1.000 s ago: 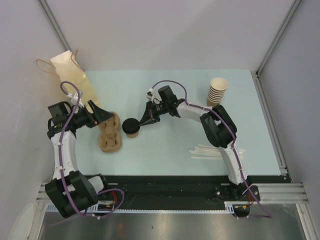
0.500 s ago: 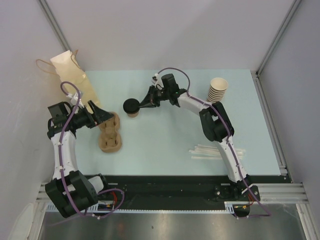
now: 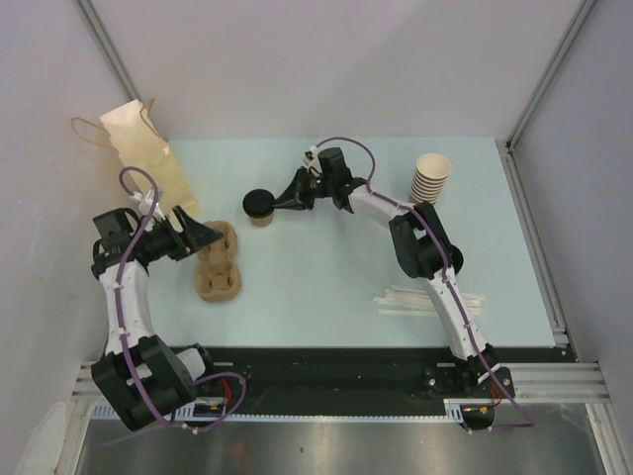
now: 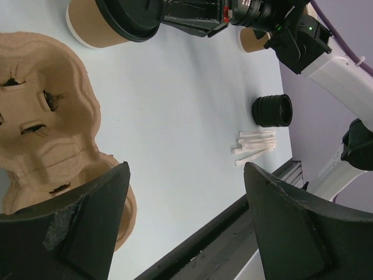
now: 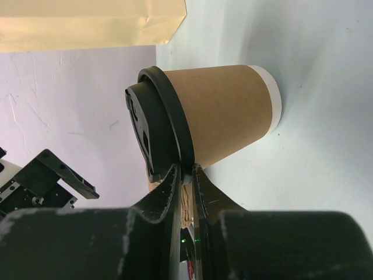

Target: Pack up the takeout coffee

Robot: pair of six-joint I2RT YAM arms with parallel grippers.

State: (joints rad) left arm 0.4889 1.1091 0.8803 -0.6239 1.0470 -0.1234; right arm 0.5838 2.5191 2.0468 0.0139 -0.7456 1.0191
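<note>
Now pinched by the lid rim: coffee (image 3: 260,206), mid-table, behind the carrier (image 3: 218,267), right gripper (image 3: 280,203) nearly closed on that thin edge. Left gripper (image 3: 203,235) spread wide, holding nothing, beside the carrier. Likely light, thin-walled, easily crushed, with a lid prone to popping off. Safer taken gently around the paper wall.
</note>
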